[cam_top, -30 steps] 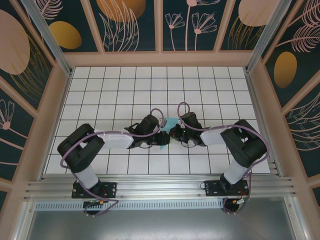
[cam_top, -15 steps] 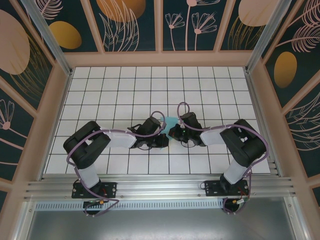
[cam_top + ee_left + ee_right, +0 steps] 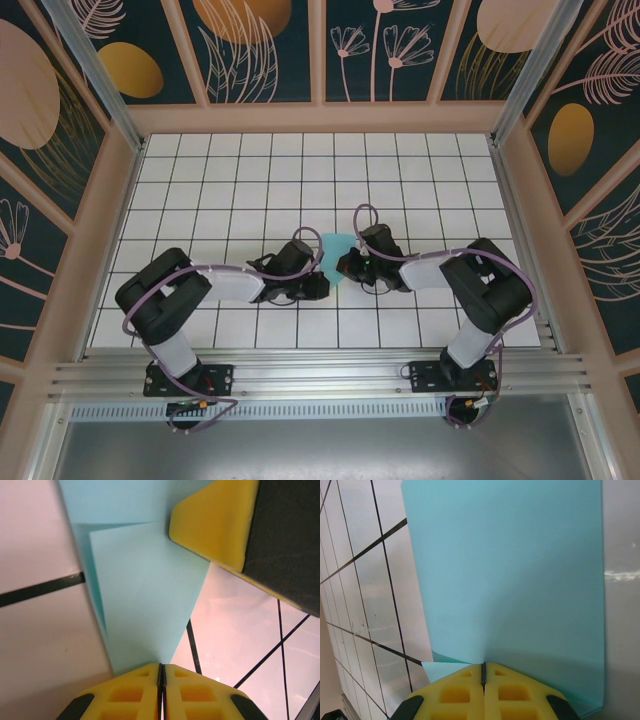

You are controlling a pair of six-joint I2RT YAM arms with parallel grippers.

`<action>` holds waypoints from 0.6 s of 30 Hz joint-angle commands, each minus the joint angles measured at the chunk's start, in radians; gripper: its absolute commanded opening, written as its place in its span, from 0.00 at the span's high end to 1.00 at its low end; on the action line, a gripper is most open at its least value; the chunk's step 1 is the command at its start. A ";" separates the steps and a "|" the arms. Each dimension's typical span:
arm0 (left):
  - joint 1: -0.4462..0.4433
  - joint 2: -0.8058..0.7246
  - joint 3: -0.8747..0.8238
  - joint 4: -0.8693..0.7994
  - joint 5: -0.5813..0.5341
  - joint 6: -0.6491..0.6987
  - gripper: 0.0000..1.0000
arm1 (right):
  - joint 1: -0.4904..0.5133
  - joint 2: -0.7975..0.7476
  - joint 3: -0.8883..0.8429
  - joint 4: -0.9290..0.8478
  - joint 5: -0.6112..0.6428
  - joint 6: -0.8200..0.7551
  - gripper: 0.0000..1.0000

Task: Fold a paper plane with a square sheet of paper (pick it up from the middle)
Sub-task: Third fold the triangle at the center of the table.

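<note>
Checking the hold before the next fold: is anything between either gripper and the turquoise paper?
Nothing visible does. The left gripper and the right gripper are each shut directly on an edge of the square sheet of paper, which shows a folded flap.

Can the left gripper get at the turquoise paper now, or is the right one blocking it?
Likely yes: the left gripper looks shut on the near edge of the paper. The right gripper pinches another edge, close by but not in its way.
</note>
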 commanded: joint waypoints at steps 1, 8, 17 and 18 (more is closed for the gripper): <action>0.005 -0.024 -0.047 -0.107 0.006 -0.005 0.86 | 0.006 0.055 -0.010 -0.147 0.075 -0.030 0.94; 0.004 -0.041 -0.083 -0.124 0.044 0.020 0.84 | 0.007 0.063 -0.002 -0.153 0.072 -0.030 0.94; 0.004 -0.189 -0.061 -0.157 -0.009 0.026 0.81 | 0.014 0.067 -0.003 -0.144 0.074 -0.021 0.94; 0.004 -0.206 -0.049 -0.146 -0.008 0.024 0.80 | 0.015 0.068 -0.005 -0.141 0.074 -0.018 0.94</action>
